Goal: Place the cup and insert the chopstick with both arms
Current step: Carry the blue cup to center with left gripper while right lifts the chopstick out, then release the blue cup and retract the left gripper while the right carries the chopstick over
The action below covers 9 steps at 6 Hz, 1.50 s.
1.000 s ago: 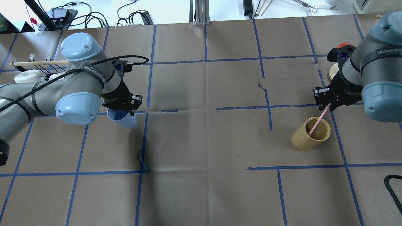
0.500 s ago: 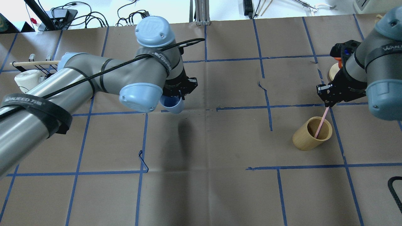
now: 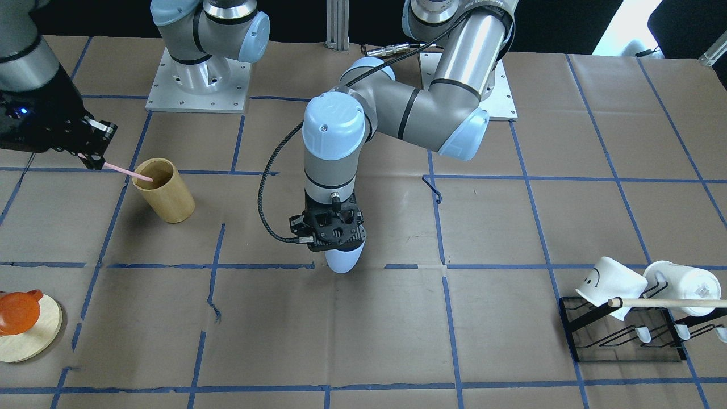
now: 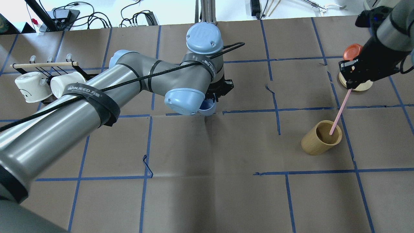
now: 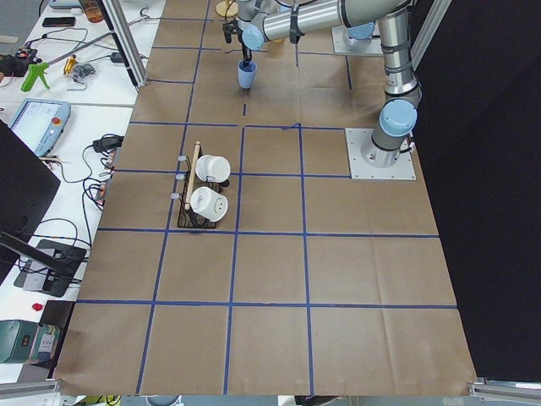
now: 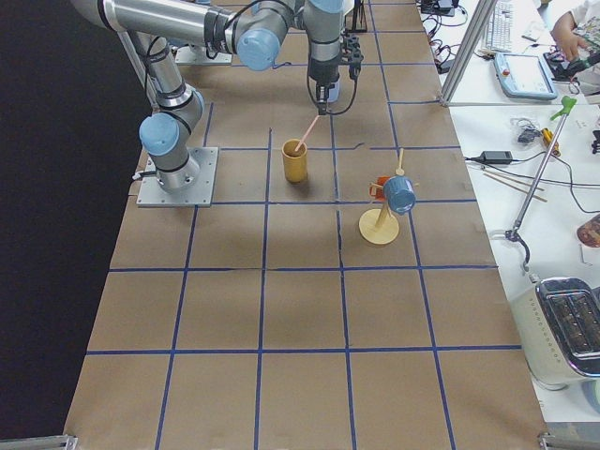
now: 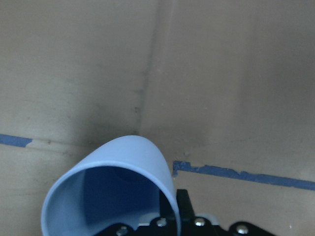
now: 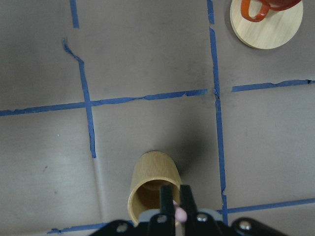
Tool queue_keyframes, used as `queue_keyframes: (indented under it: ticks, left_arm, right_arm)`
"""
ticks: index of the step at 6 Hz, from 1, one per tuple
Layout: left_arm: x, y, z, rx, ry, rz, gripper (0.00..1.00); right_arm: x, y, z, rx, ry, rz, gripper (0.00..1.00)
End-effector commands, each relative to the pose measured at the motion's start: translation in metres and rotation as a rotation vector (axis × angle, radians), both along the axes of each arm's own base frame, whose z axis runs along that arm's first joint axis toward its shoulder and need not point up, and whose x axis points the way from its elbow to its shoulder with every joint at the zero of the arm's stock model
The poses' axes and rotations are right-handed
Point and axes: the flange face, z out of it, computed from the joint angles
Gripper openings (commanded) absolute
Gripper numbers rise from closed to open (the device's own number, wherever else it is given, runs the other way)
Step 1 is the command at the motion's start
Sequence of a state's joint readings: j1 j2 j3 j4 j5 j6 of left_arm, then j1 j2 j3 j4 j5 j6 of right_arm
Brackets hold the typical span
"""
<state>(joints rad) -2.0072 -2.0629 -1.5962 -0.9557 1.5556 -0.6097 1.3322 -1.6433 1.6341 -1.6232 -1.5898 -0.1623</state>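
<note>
Far left on the worktop (image 4: 207,194): black rack (image 3: 569,326) with 2 white mugs (image 4: 30,86). Mid-worktop: left gripper (image 3: 335,245) clenched on the blue cup (image 3: 342,260), over a tape line; contact with the paper unclear. Further right: bamboo holder (image 4: 318,144) upright, lower tip of the pink chopstick (image 4: 340,111) inside its mouth, upper end pinched in the right gripper (image 4: 349,85). Just beyond: orange cup (image 4: 352,51) on a wooden disc (image 4: 365,86).
</note>
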Motion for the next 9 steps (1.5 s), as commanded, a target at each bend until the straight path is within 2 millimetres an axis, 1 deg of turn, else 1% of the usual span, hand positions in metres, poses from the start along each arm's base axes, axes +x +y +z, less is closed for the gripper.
queue_keyframes:
  ticks: [1,2,3,4,5,6,7,8,9]
  left_arm:
    - [-0.005,0.005,-0.012,0.008,-0.007,-0.012,0.98]
    - [-0.001,0.007,0.009,-0.020,-0.021,-0.009,0.99]
    - [0.004,0.003,0.031,-0.026,-0.018,-0.002,0.99]
    - [0.018,0.008,0.064,-0.028,-0.023,-0.032,0.99]
    - [0.048,0.020,0.109,-0.006,-0.035,-0.069,0.99]
    - [0.097,0.029,0.160,0.016,-0.056,-0.130,0.99]
    - [0.143,0.043,0.201,0.034,-0.066,-0.198,0.99]
    - [0.172,0.058,0.234,0.002,-0.074,-0.290,0.99]
    - [0.209,0.069,0.259,0.001,-0.078,-0.287,0.99]
  right_arm:
    - [0.031,-0.001,0.048,-0.014,0.001,0.047,0.08]
    - [0.034,-0.003,0.043,-0.003,-0.003,0.025,0.08]
    - [0.034,-0.007,0.037,0.010,-0.007,0.017,0.08]
    - [0.041,-0.009,0.035,0.015,-0.008,0.029,0.08]
    - [0.054,-0.017,0.024,0.033,-0.015,-0.006,0.08]
    - [0.071,-0.023,0.019,0.032,-0.016,-0.014,0.08]
    - [0.088,-0.036,0.024,0.019,-0.018,-0.023,0.08]
    - [0.113,-0.057,0.030,0.010,-0.019,-0.033,0.08]
    - [0.149,-0.071,0.033,-0.003,-0.024,-0.048,0.08]
